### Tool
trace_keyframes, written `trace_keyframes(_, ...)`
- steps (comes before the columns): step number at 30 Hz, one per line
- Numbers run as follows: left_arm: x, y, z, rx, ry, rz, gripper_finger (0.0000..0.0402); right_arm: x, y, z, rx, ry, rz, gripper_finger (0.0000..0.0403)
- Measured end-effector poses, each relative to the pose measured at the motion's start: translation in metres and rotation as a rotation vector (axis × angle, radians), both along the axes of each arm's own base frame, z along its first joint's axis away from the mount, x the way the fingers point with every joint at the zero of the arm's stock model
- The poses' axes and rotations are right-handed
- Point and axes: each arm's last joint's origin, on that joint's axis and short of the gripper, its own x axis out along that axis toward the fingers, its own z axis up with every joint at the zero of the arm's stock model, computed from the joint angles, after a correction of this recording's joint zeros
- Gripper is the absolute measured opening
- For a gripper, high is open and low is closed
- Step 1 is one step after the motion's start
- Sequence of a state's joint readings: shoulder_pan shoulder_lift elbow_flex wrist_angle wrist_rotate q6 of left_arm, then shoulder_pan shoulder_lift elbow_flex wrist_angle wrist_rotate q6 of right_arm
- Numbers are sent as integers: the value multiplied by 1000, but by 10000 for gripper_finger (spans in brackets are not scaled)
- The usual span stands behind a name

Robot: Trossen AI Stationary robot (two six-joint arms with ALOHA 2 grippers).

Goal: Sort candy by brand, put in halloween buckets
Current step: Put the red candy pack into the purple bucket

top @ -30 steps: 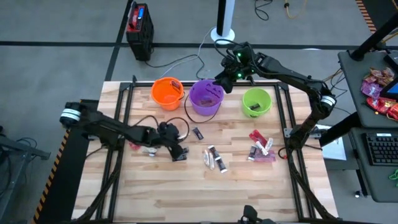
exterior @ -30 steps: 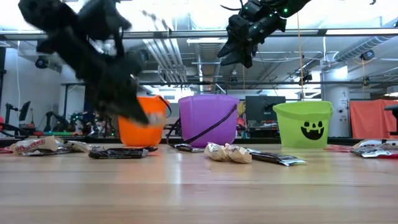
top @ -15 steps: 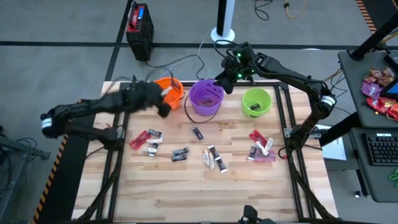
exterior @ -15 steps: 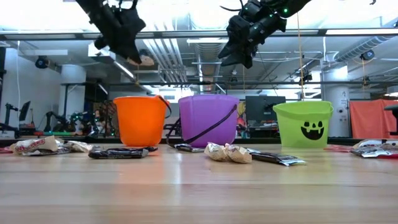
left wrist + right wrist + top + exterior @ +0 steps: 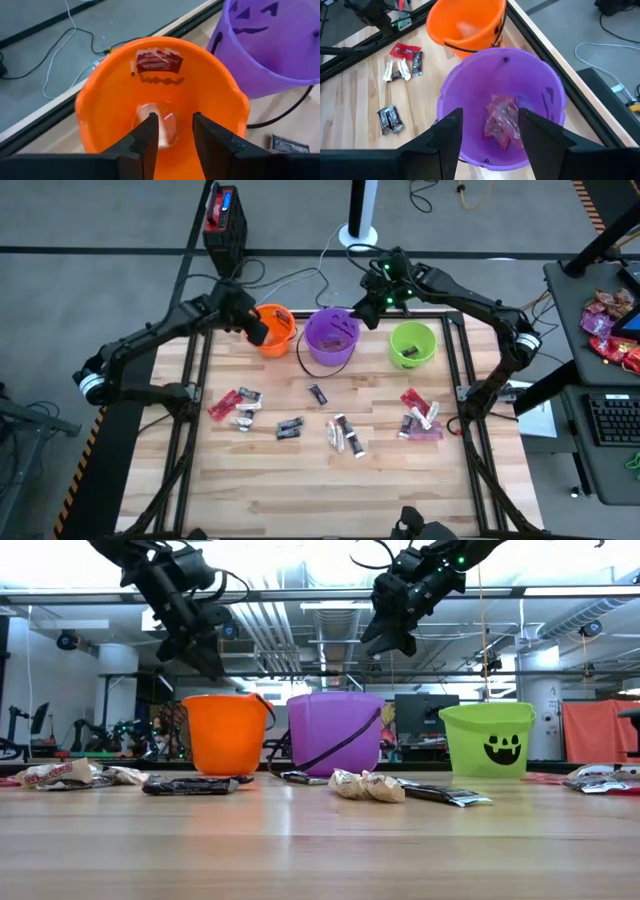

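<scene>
Three buckets are lined up along the far edge of the table (image 5: 330, 480): an orange bucket (image 5: 270, 330), a purple bucket (image 5: 331, 336) and a green bucket (image 5: 412, 344). A red-wrapped candy (image 5: 159, 62) is seen against the inner wall of the orange bucket, with a pale, blurred piece (image 5: 161, 125) near its bottom. A pink-purple wrapped candy (image 5: 503, 121) lies inside the purple bucket, and a dark piece (image 5: 409, 352) is noted in the green one. Loose candy is spread over the middle of the table: a red and silver group (image 5: 236, 406) at the left, a dark piece (image 5: 290, 427), a small dark piece (image 5: 317, 394), a silver-wrapped pair (image 5: 346, 434), and a red and pink cluster (image 5: 420, 416) at the right. The left gripper (image 5: 254, 330) is held over the orange bucket with its fingers parted and nothing between them. The right gripper (image 5: 368, 312) is held over the purple bucket, its fingers spread apart and likewise empty.
</scene>
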State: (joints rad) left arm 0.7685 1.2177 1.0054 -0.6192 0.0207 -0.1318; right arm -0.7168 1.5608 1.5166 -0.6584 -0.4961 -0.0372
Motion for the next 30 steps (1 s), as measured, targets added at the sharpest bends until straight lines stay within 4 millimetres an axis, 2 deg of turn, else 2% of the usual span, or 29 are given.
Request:
trace_keyframes(5,2,1,10,5,-6,0,120,-6,-5,-1,30,13,-35,183)
trace_keyframes(8,2,1,25,51,-21,-25,120,-13,-2,-6,153,76,-94,183)
trace_keyframes(11,3,2,44,129,-30,-72,120,-20,10,-9,307,155,-111,183)
trace_keyframes(14,4,2,57,204,-25,-147,120,-20,34,-9,468,238,-100,183)
trace_keyframes(19,5,2,71,293,-10,-246,120,-16,97,-10,623,515,-53,183)
trace_keyframes(24,3,0,75,307,-4,-258,120,-22,152,-18,512,899,-79,183)
trace_keyframes(28,-2,-5,69,277,15,-266,120,-27,178,-33,483,916,-69,183)
trace_keyframes(30,-6,-9,68,246,33,-275,120,-38,184,-45,490,969,-73,183)
